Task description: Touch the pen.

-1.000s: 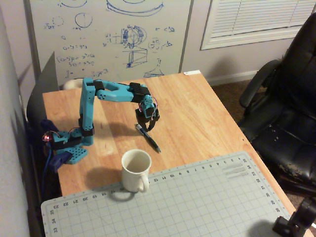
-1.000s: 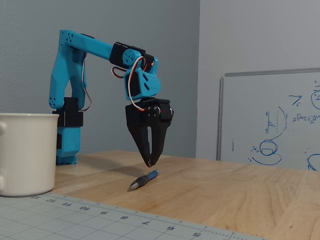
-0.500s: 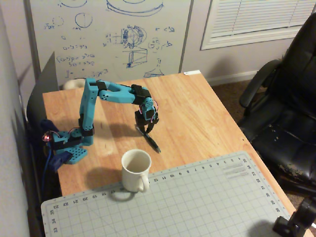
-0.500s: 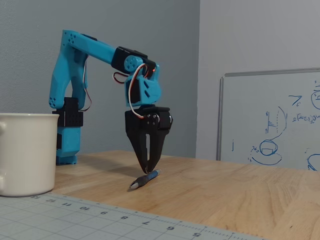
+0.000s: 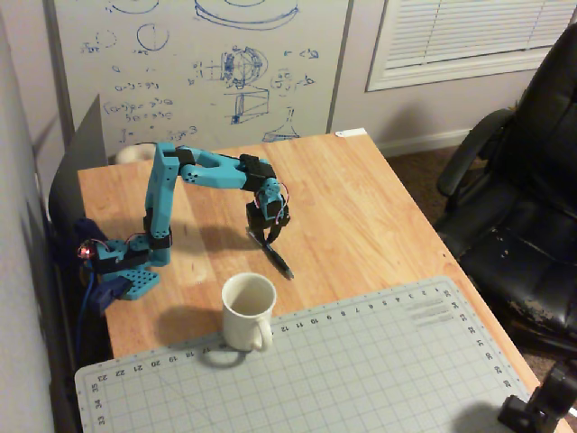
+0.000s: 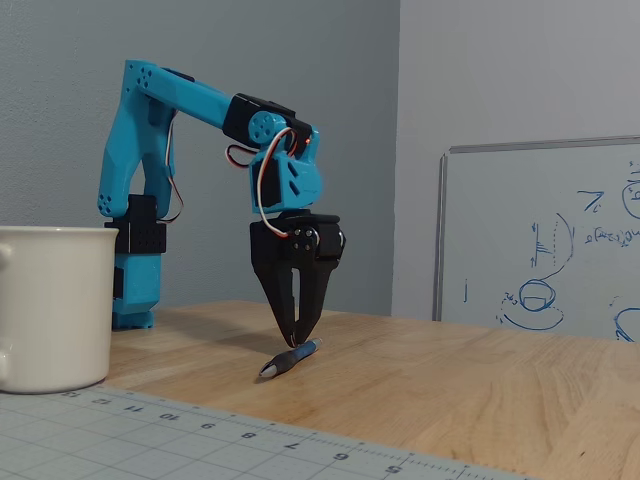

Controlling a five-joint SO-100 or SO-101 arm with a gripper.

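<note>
**Item: blue arm, hand tip at the pen**

- Hand [image 6: 296, 343]: black, two-fingered, pointing straight down, its tips drawn nearly together with a thin slit between them. It is gripping nothing. In the fixed view the tips are sitting right at the upper part of the pen; whether they are actually pressing on it or hanging a hair above cannot be told. The narrow setting probably suits a poke better than a grasp, since the task asks only for contact.
- Pen [image 6: 291, 358]: slim, dark, with a blue section near the end under the hand. It is lying flat on the wooden surface [image 5: 361, 207]. In the overhead view the pen [image 5: 279, 259] is running from about 11 o'clock to 5 o'clock, its upper end hidden under the hand [image 5: 266, 236].
- White mug [image 5: 248, 311]: standing upright at roughly 7 o'clock from the pen, near but apart, partly overlapping the grey cutting mat [image 5: 361, 370].
- Arm base [image 5: 126, 271]: standing at the surface's left edge in the overhead view, at about 9 o'clock from the pen.
- Judgement: the touch is looking complete or nearly so.
</note>
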